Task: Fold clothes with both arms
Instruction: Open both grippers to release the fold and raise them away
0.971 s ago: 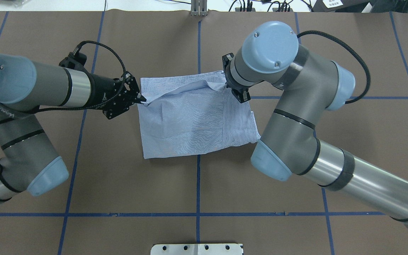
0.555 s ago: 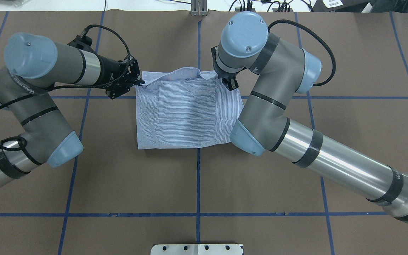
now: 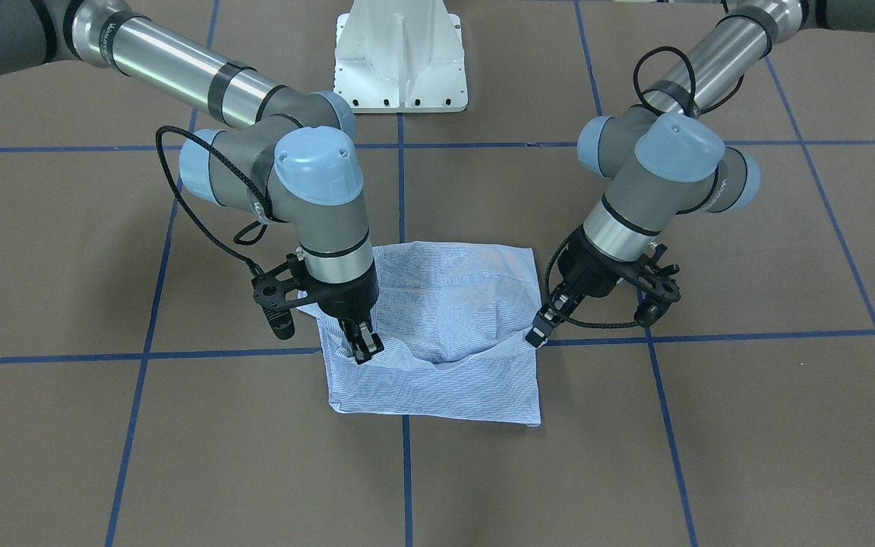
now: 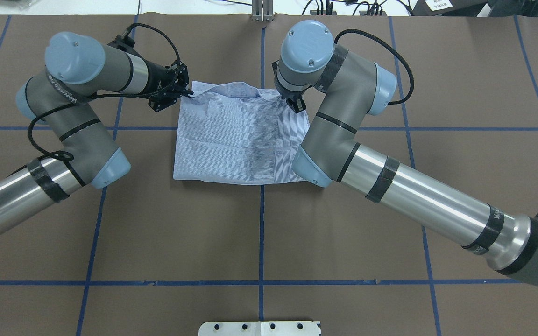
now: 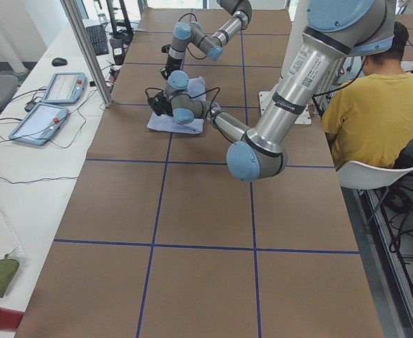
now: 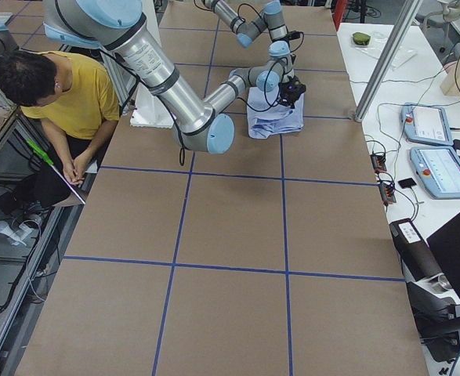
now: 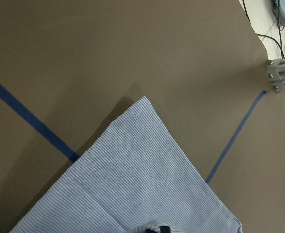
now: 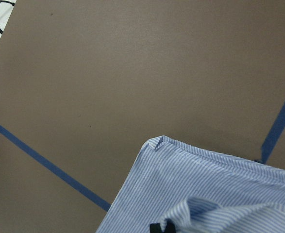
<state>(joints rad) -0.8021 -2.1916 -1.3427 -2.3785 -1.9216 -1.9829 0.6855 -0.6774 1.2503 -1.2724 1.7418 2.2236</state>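
Two grippers are holding the striped shirt point(image 4: 231, 140), which is lying folded in a rough square near the middle of the brown table point(image 4: 157, 224), across the blue tape lines. The left gripper point(image 4: 187, 94) is pinching the edge of the top layer on its side, its fingers squeezed almost together with only cloth between them. The right gripper point(image 4: 296, 107) is pointing down on the other side, and its fingers are squeezing a lifted bit of the same layer. Between the two grippers the top layer is sagging in a soft wrinkle, while the rest of the shirt is resting flat on the table.
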